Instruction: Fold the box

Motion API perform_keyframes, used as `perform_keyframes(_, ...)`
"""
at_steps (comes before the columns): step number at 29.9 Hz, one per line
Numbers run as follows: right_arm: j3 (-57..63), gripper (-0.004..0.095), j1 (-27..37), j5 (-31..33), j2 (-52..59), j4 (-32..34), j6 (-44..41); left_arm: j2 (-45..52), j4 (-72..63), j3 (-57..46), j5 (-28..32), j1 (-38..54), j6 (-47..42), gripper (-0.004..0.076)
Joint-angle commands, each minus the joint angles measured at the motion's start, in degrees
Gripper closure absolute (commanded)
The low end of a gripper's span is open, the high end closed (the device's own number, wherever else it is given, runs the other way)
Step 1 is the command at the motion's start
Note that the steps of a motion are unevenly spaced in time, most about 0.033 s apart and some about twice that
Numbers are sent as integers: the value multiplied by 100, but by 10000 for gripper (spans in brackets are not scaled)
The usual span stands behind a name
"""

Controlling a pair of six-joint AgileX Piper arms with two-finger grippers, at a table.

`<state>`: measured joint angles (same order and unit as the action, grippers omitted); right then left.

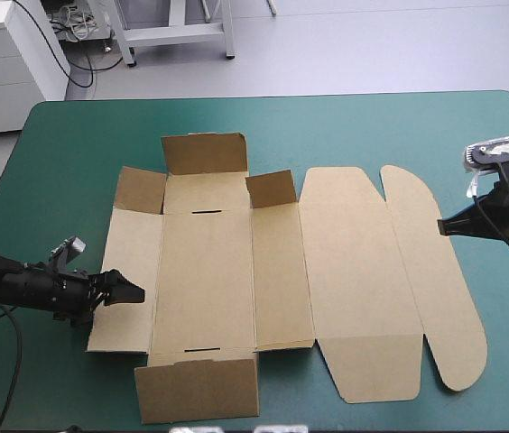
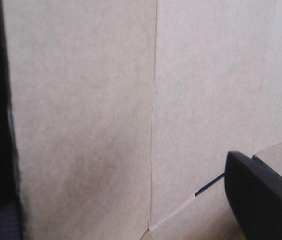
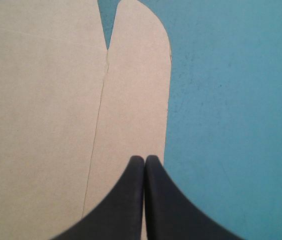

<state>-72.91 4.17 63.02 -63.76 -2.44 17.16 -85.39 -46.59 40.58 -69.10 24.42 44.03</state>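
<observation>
Showing the box (image 1: 227, 271) as a cut brown sheet, we place it across the middle of the teal-green tabletop (image 1: 372, 126), with its near flap (image 1: 196, 390) close to the near edge. Most of the sheet lies flat. Toward the left edge, four pieces are raised around the base panel (image 1: 205, 280): the far flap (image 1: 205, 153), the near flap, and two small corner flaps (image 1: 142, 189) on either side of the far one. Toward the right edge we mark the wide lid panel (image 1: 358, 280) and, outermost, the rounded flap (image 1: 435, 280), both flat on the tabletop. The left hand (image 1: 126, 290) reaches in from the left edge and sits over the leftmost panel of the box. It is released, its black fingers (image 2: 261, 200) standing wide apart with brown board filling the space between them. We cannot tell whether it touches the board. The right hand (image 1: 444, 227) comes in from the right edge, clenched on nothing, with its tip at the outer rim of the rounded flap.
</observation>
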Motion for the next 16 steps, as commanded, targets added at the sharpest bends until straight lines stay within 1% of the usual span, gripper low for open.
perform_keyframes(1, -135, 930, 32, -264, 124, -56, 59, 70, -195, -53, -91, -29, 191, 91)
perform_keyframes(4, -135, 930, 32, -264, 124, -56, 59, 70, -290, -53, -78, -29, 233, 101)
perform_keyframes(8, -135, 930, 32, -264, 124, -56, 59, 70, -290, -53, -70, -29, 328, 162)
perform_keyframes(11, -135, 930, 32, -264, 124, -56, 59, 70, -342, -53, -12, -29, 317, 232)
perform_keyframes(14, -135, 930, 32, -264, 124, -65, 59, 70, -425, -53, -4, -29, 317, 332)
perform_keyframes(15, -135, 930, 32, -264, 124, -65, 59, 70, -425, -53, -4, -29, 317, 382)
perform_keyframes(16, -135, 930, 32, -264, 124, -79, 59, 70, -440, -53, -4, -29, 317, 416)
